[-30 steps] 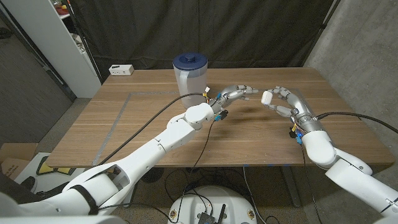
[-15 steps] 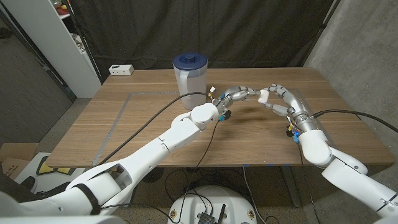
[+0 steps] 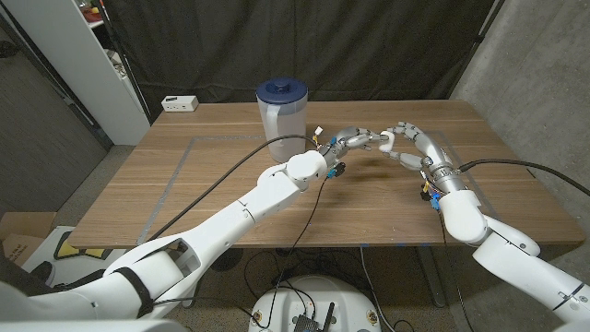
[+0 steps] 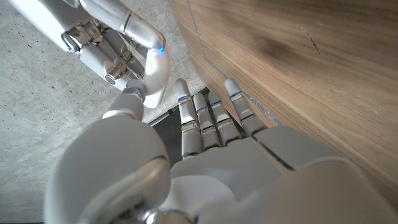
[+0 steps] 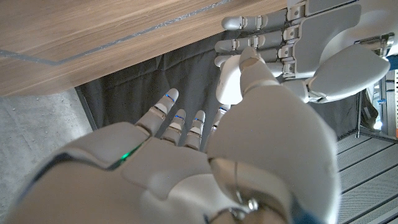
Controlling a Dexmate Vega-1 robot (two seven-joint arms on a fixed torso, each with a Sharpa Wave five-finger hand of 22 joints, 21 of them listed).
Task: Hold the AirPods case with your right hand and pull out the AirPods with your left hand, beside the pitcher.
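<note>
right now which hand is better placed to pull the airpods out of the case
Left. The right hand already holds the white AirPods case, and the left hand reaches to it with nothing in its fingers, right of the pitcher.

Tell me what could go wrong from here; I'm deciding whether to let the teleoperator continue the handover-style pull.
1. The right hand holds the small white AirPods case up above the table; a tug from the left hand could knock it loose and drop it.
2. The left hand's fingertips meet the case closely, so they may push it rather than reach the AirPods.
3. The pitcher stands close beside the left arm and could be bumped.
</note>
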